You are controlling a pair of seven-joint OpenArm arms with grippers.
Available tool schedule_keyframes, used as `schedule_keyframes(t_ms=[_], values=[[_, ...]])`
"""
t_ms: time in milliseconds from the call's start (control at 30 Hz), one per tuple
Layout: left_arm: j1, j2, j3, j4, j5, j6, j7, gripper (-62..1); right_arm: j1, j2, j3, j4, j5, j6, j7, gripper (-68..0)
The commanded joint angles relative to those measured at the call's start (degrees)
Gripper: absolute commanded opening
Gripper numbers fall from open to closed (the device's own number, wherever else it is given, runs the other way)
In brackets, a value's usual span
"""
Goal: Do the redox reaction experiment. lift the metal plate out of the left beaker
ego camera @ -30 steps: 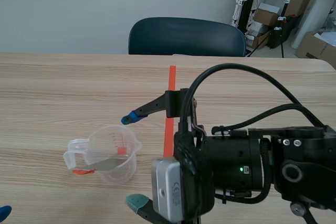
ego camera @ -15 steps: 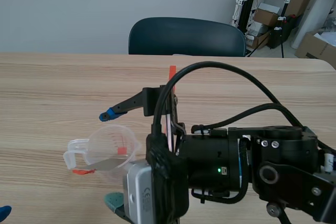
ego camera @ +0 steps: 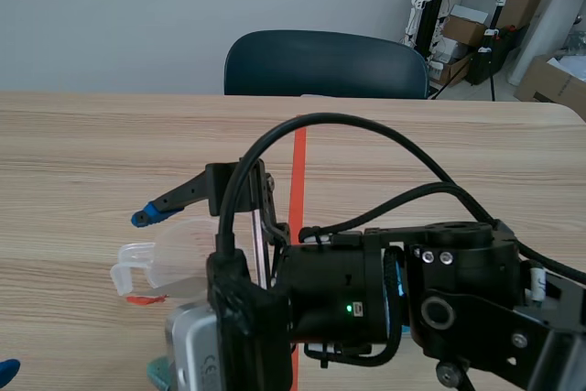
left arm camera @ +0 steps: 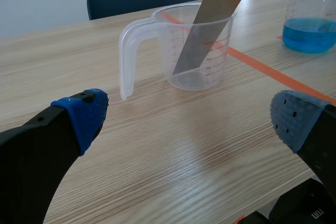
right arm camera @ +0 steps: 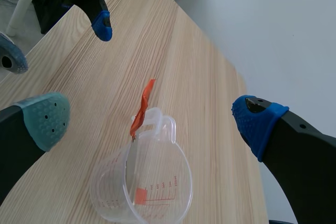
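A clear plastic beaker [ego camera: 169, 258] with a handle stands left of the tape line, half hidden by my right arm. A grey metal plate [left arm camera: 210, 22] leans inside the beaker [left arm camera: 197, 45], and the plate's [right arm camera: 130, 163] upper end carries an orange tag [right arm camera: 142, 107] that sticks out over the rim by the handle. My right gripper [right arm camera: 152, 120] hangs open above the beaker [right arm camera: 144, 184], one finger on each side and touching nothing. My left gripper [left arm camera: 190, 121] is open, low over the table, a short way in front of the beaker. Only its blue fingertip [ego camera: 5, 371] shows in the scene view.
A second beaker [left arm camera: 312, 17] with blue liquid stands beyond the orange tape line [ego camera: 298, 167]. A dark chair [ego camera: 325, 61] is behind the table's far edge. Boxes and stands fill the back right corner. My right arm's body [ego camera: 385, 309] covers the near middle of the table.
My right arm has swung to the left, carrying its open gripper from near the tape line to over the beaker. Beaker, plate and left gripper have stayed put.
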Motion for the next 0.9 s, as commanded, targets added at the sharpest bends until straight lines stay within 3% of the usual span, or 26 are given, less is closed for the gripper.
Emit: schedule_keyframes(t_ms=[0,267,733,867], values=[[0.6,-0.5,0.0,0.5,-0.4,-0.1,-2.6,1.4,0.7,-0.8,-0.1,0.2,0.7,-0.4,0.1,-2.3],[0.6,-0.5,0.0,0.5,-0.5,-0.1,-2.6,1.4,0.7,-1.0,-0.3,0.2,1.4,-0.4,-1.3,-3.9],[0.6,-0.5,0.0,0.5,-0.5,-0.1,-2.6,1.4,0.7,-0.9,-0.3,0.2,3.3,-0.4,-3.5,-34.9],[0.6,-0.5,0.0,0.5,-0.5,-0.1,-2.6,1.4,0.7,-0.9,-0.3,0.2,4.0,-0.4,-3.9,-40.8]])
